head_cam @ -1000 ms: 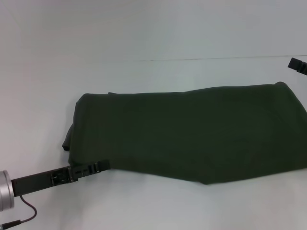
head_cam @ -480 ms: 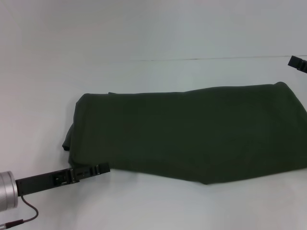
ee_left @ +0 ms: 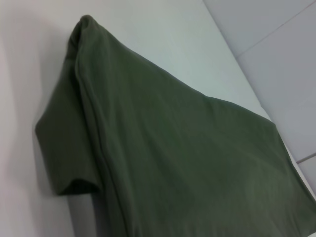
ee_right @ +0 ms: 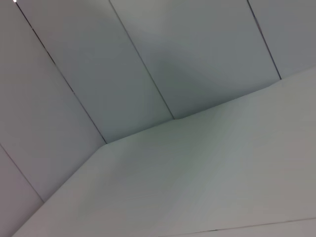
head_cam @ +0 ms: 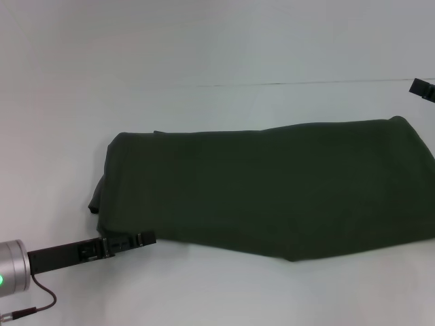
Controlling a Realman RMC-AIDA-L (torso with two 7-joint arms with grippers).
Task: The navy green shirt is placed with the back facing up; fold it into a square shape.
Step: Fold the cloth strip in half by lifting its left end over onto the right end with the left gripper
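The navy green shirt (head_cam: 272, 190) lies flat across the white table (head_cam: 217, 292) as a long folded band running left to right, its right end cut off by the head view's edge. The left wrist view shows the shirt (ee_left: 187, 158) up close, with a short sleeve (ee_left: 69, 163) sticking out from under the folded layer. My left gripper (head_cam: 146, 238) lies low at the shirt's near-left corner, its tip right at the fabric edge. Only the tip of my right gripper (head_cam: 423, 89) shows at the far right, beyond the shirt's far-right corner and apart from it.
The table's far edge (head_cam: 306, 83) meets a pale panelled wall. A thin cable (head_cam: 41, 299) hangs off the left wrist at the near-left corner. The right wrist view holds only bare table (ee_right: 207, 187) and wall panels (ee_right: 148, 59).
My left arm has shifted slightly right and toward the near edge, its tip staying at the shirt's corner. The right gripper has stayed practically still. The shirt has not moved.
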